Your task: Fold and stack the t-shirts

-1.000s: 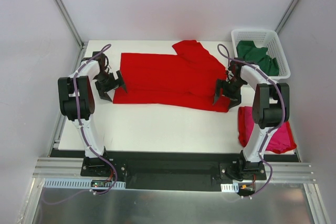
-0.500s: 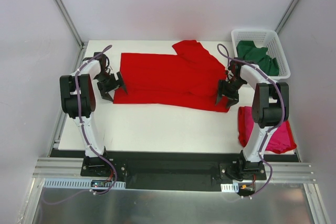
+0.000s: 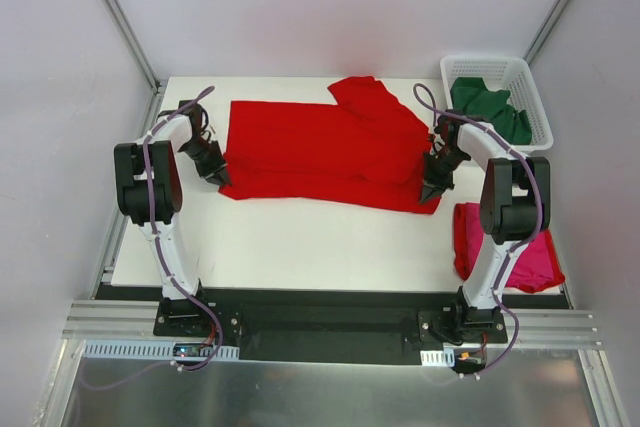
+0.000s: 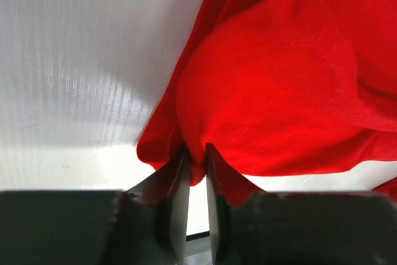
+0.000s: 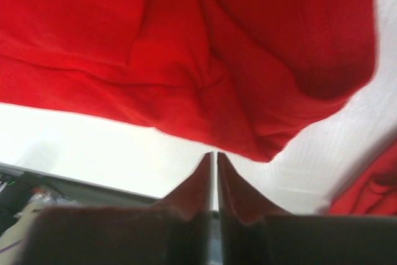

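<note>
Pinching noted at the near left corner of the red t-shirt (image 3: 320, 152). It lies spread across the far half of the worktop (image 3: 300, 242), long side running left to right, with one flap jutting toward the far edge, right of middle.

Left side: left arm (image 3: 150, 182) reaches to the shirt's near left corner. Wrist view shows the left fingers (image 4: 178, 193) nearly together and clamped on a tuck of red cloth. The fabric bunches up in a rounded bulge just above the tips, with bare white worktop to the left of it.

Right side: right arm (image 3: 510, 197) reaches to the near right corner. The right fingers (image 5: 201, 190) are drawn in to a thin slit, tips right at the hem. Creases in the cloth run down to meet the tips. Whether any of the edge is gripped, and how deep any bite goes, cannot be made out.

Other shirts: pink t-shirt (image 3: 538, 267) lies folded flat at the near right of the worktop, partly hidden behind the right arm and apart from the red one. Green t-shirt (image 3: 488, 105) sits heaped inside the white basket (image 3: 485, 59) at the far right corner.
</note>
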Controlling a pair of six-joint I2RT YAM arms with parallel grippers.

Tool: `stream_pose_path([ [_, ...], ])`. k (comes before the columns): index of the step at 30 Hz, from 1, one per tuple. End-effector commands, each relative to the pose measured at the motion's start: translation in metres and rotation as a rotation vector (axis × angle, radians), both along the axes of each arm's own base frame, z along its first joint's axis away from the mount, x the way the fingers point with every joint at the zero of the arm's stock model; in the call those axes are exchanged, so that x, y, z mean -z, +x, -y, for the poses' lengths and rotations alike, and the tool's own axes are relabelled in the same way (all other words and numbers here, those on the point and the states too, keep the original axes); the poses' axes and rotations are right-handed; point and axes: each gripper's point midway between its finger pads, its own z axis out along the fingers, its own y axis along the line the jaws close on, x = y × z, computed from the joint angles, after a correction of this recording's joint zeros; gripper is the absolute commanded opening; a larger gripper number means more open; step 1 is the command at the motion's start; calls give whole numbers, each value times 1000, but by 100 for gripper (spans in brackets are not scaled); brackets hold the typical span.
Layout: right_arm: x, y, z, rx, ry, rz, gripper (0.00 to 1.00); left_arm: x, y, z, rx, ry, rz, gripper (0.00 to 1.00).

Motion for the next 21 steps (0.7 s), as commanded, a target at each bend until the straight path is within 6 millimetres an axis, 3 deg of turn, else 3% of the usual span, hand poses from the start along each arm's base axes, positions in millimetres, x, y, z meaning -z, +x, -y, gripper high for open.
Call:
stream_pose_path([
  [1,-5,0,3,-4,-6,-4,1,-1,-8,-3,1,-5,-15,7],
  [3,-5,-1,2,-7,-6,-4,1,-2,-11,-3,-1,-4,-17,0],
  [16,-8,-15,10,-8,-46,-5,1,-15,-23,-4,-2,20,6,0],
  [18,-9,-15,17,-6,-89,0,35,-15,-24,-6,-1,27,8,0],
  [19,-11,-14,20,-5,-103,11,46,-15,-24,-6,-1,27,9,0],
  [21,-12,-12,26,-2,-132,20,54,-16,-23,-4,1,19,10,0],
])
